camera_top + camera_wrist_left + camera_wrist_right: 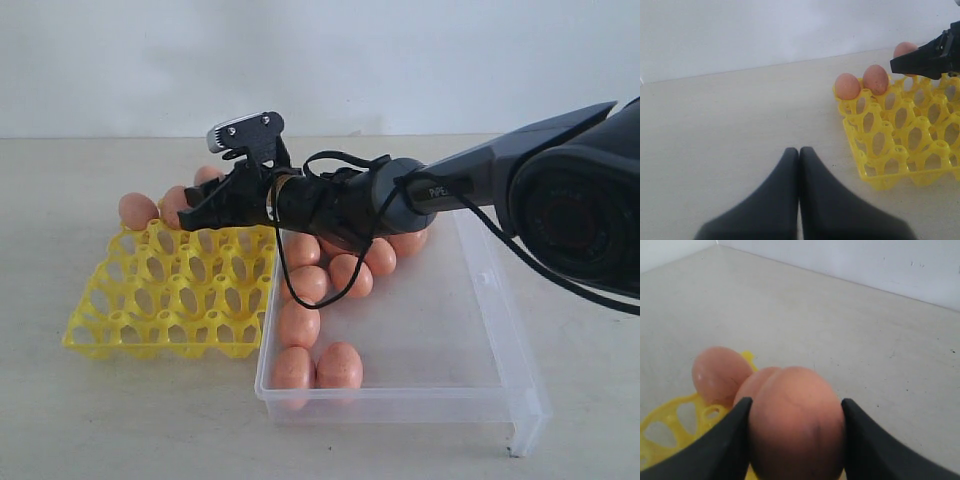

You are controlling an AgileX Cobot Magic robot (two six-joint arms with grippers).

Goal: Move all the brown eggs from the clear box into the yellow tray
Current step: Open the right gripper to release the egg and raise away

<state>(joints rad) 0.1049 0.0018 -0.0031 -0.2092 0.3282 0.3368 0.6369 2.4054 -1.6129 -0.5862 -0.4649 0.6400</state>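
Observation:
My right gripper (200, 200) (795, 410) is shut on a brown egg (797, 430) (207, 176) and holds it over the back row of the yellow tray (170, 300) (670, 425). Two brown eggs (138, 210) (847, 86) sit side by side in that back row, just beyond the held one. Several more brown eggs (300, 325) lie along the left side of the clear box (500, 300), partly hidden by the right arm. My left gripper (799, 150) is shut on nothing, high over bare table beside the tray (900, 135); it does not show in the exterior view.
The clear box stands right against the tray's right side. A black cable (340, 290) loops down from the right arm over the eggs in the box. A white wall runs along the back of the table.

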